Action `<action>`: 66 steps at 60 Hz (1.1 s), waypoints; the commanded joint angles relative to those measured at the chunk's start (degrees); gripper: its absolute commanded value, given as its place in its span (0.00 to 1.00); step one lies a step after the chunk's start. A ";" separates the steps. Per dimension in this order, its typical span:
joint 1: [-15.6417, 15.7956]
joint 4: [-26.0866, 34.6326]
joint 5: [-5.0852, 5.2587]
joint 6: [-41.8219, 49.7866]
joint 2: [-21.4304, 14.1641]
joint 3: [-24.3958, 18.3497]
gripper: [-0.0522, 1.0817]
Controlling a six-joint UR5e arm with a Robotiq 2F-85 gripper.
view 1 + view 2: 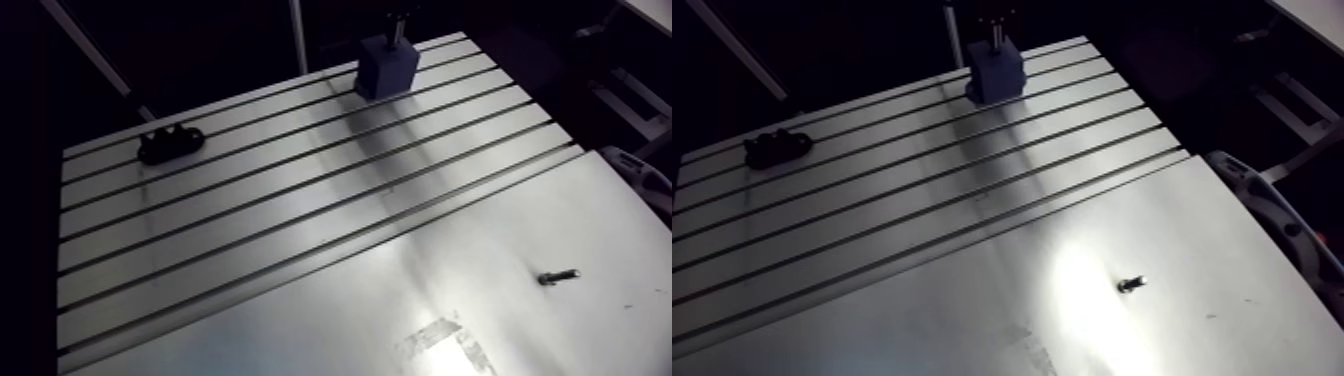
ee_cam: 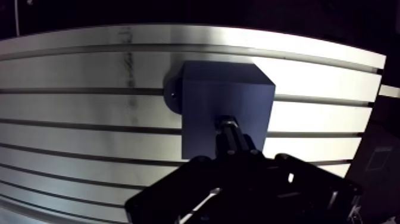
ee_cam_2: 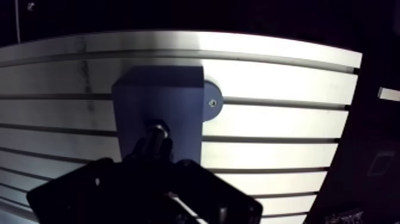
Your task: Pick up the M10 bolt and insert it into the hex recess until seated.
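A blue block stands on the slotted table near its far edge. In the arm view my gripper comes down right over it. In the wrist view the dark fingers close around a metal bolt, whose end points at the block's top face and seems to meet it. The hex recess is hidden behind the bolt. A round foot with a small screw sticks out from the block's side.
A black clamp-like part lies at the table's far left. One small loose bolt rests on the plain plate at the front right. Long slots run across the table between them.
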 commanded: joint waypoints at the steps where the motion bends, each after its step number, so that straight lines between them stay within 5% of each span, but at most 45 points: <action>1: -0.02 -0.08 -0.03 -0.07 0.39 -0.03 1.00; 66: -0.02 -0.08 -0.03 -0.42 0.84 -0.21 1.00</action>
